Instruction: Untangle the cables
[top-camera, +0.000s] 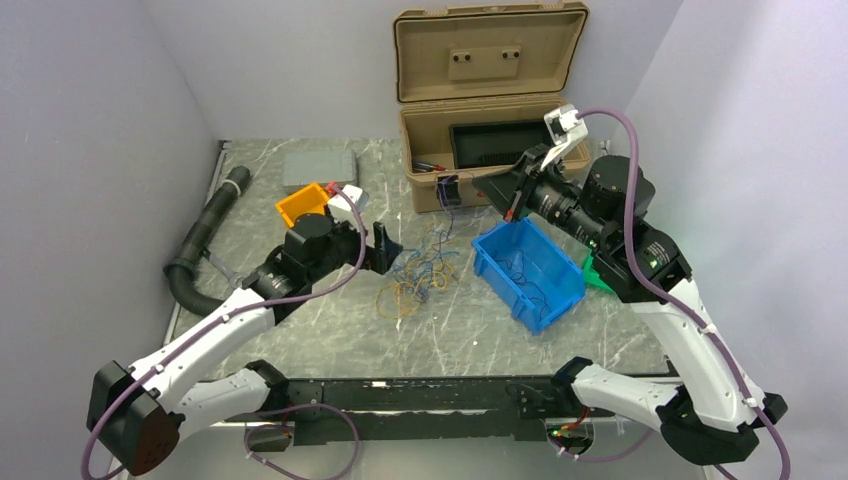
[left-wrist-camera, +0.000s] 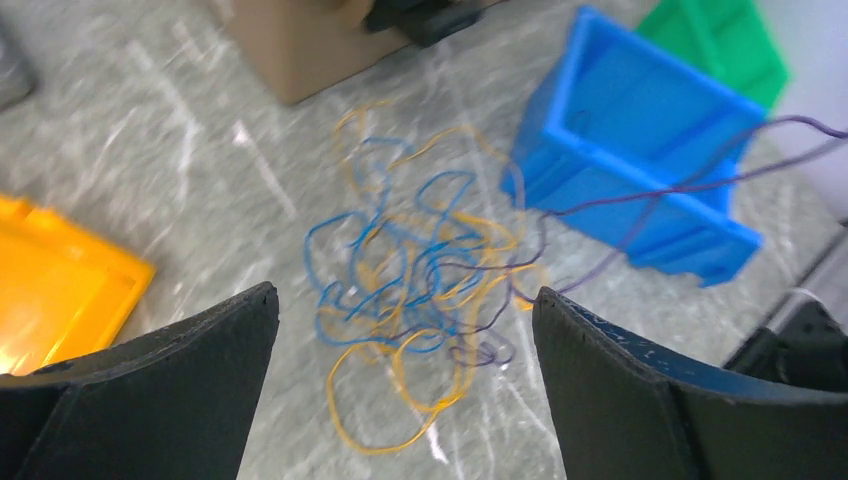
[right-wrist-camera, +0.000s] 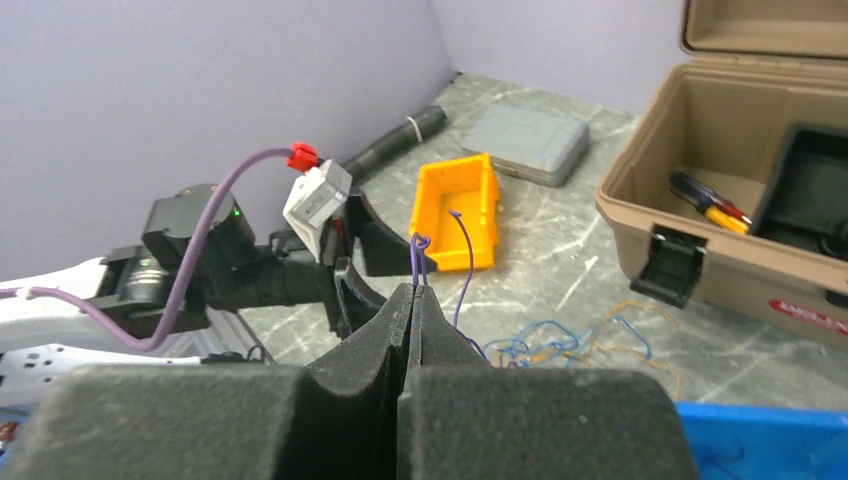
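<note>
Fingers (right-wrist-camera: 445, 345) of the right gripper (right-wrist-camera: 412, 292) pinched together on a purple wire (right-wrist-camera: 417, 262), left gripper (left-wrist-camera: 402, 293) spread wide above the tangled cables (top-camera: 418, 275) on the marble tabletop (top-camera: 330, 330), blue bin (top-camera: 530, 272) close at 3 o'clock, tan toolbox (top-camera: 480, 150) at 12, orange bin (top-camera: 302, 204) at 10.

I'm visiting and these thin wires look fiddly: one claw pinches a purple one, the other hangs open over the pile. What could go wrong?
The thin dark purple wire pinched in the right gripper runs into the knot of blue and orange-yellow wires; with the left gripper open above it, pulling may drag the whole knot along. It also passes beside the blue plastic bin and might snag on its rim.
</note>
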